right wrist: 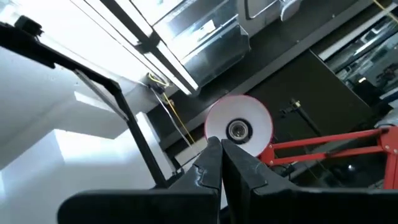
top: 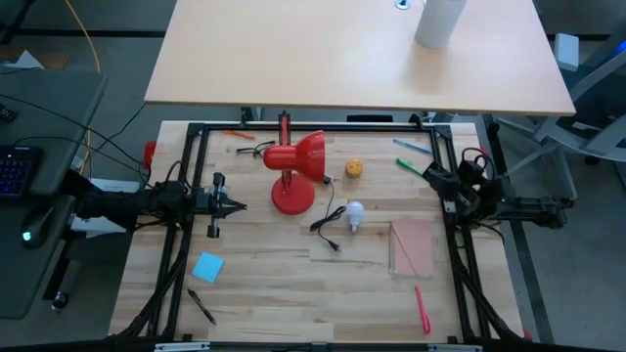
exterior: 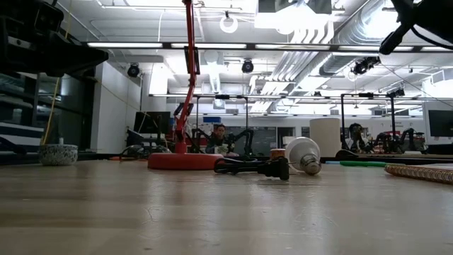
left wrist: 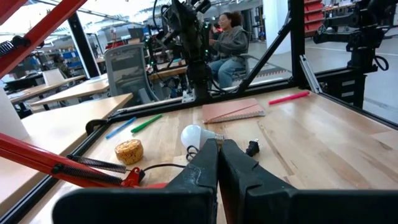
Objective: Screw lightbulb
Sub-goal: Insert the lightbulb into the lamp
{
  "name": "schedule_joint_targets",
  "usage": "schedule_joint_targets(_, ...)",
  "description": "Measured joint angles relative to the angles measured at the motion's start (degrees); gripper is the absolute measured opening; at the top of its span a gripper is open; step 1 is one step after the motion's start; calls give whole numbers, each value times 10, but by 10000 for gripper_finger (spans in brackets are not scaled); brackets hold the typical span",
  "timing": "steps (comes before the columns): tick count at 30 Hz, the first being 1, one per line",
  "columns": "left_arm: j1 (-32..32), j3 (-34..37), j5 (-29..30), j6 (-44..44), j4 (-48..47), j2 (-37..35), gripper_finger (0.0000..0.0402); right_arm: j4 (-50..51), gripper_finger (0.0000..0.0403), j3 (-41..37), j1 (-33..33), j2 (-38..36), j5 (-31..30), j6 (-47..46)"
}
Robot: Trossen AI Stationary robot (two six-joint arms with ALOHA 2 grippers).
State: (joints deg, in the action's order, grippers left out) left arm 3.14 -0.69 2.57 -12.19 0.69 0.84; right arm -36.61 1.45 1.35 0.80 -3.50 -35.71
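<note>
Wooden tabletop (top: 264,284) carries the lightbulb (top: 354,212) mid-table right of the red lamp (top: 295,166), well apart from both empty, closed fingers: left gripper (top: 233,204), right gripper (top: 427,172).

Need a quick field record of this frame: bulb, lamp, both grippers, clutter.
lightbulb: lying on the table, right of the lamp base, untouched
red lamp: standing, shade empty, black cord trailing toward the bulb
left gripper: shut, empty, left of the lamp base
right gripper: shut, empty, at the table's right edge
other: yellow-orange cork stopper, pink notebook, blue note, pens
</note>
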Motion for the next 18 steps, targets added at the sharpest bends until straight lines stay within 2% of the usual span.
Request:
schedule_joint_targets(3,0,0,0,0,0,0,1,2,0,0,0,3,-10,-15)
schedule_joint_targets(8,0,0,0,0,0,0,1,-10,0,1,0,30,-97,-16)
schedule_joint_targets(11,0,0,0,0,0,0,1,-14,0,19,0,63,-128,12)
schedule_joint_targets(18,0,0,0,0,0,0,1,-42,0,129,0,184,-142,50)
